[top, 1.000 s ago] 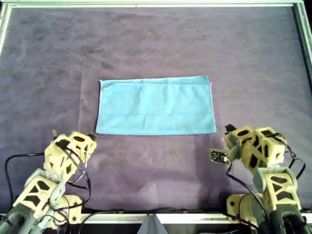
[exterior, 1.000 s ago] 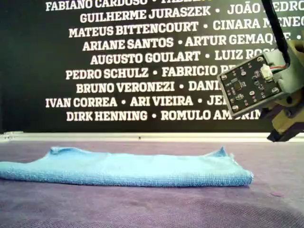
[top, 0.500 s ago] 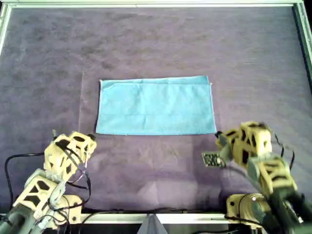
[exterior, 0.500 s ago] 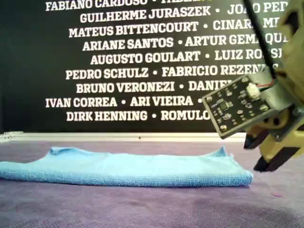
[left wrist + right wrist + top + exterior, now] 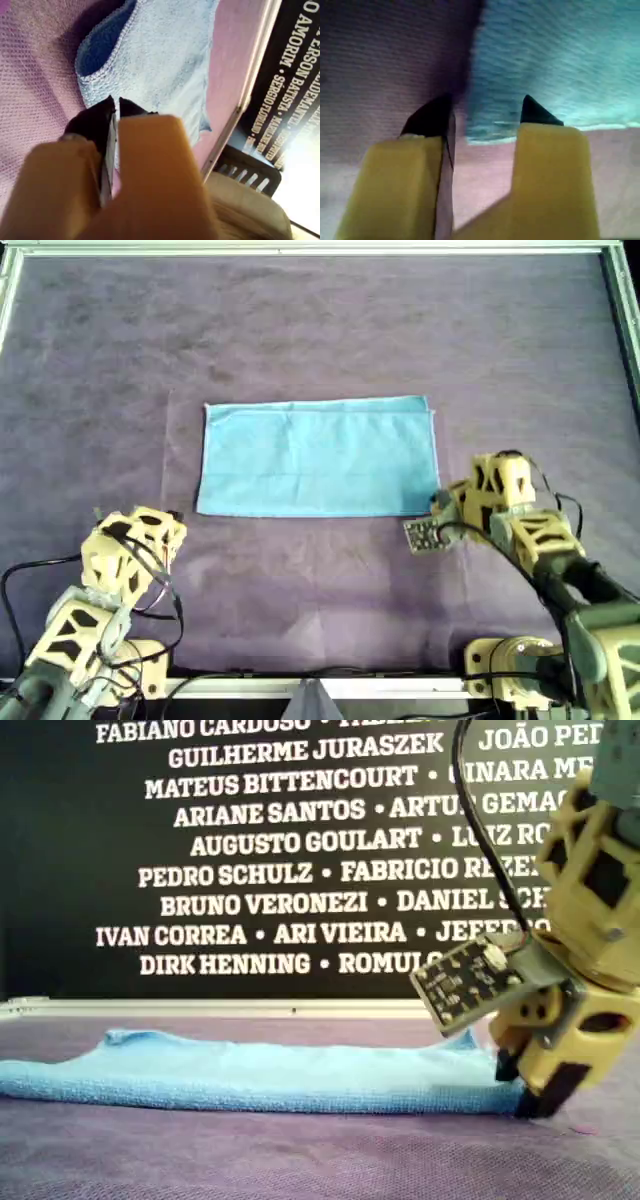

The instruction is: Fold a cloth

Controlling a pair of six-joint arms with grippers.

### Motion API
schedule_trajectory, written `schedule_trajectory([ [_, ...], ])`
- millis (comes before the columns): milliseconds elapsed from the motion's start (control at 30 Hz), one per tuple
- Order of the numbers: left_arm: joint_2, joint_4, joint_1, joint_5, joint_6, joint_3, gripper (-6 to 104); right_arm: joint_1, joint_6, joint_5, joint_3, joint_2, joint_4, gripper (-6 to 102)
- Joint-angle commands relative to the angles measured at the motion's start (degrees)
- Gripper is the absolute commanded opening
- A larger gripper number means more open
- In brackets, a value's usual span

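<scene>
purple felt mat (image 5: pixel 320 330), pale frame rail (image 5: pixel 300 248), black name-printed wall (image 5: pixel 250 850)

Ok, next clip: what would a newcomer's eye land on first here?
A light sky-blue rectangular terry cloth lies flat mid-way on the large dark purple felt-like mat. The right gripper is down at the cloth's lower right corner in the overhead view, with its jaws open to either side of that corner. The left gripper, jaws shut, sits off the cloth's lower left corner in that view.

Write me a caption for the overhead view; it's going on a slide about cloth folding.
Folded sky-blue cloth on a purple mat; one gripper at its corner, the other set back.
</scene>
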Motion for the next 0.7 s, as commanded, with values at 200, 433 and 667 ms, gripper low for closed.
schedule_trajectory([
  [200, 0.2, -0.1, 1.2, -0.2, 0.1, -0.8, 1, 0.0, 0.26, -0.8, -6.9, -3.5, -2.2, 55],
  [433, 0.2, -0.1, 1.2, -0.2, 0.1, -0.8, 1, 0.1, 0.26, -0.9, -8.3, -5.5, -2.2, 53],
  [667, 0.2, -0.1, 1.2, -0.2, 0.1, -0.8, 1, 0.1, 0.26, -0.9, -8.7, -5.4, -2.5, 25],
])
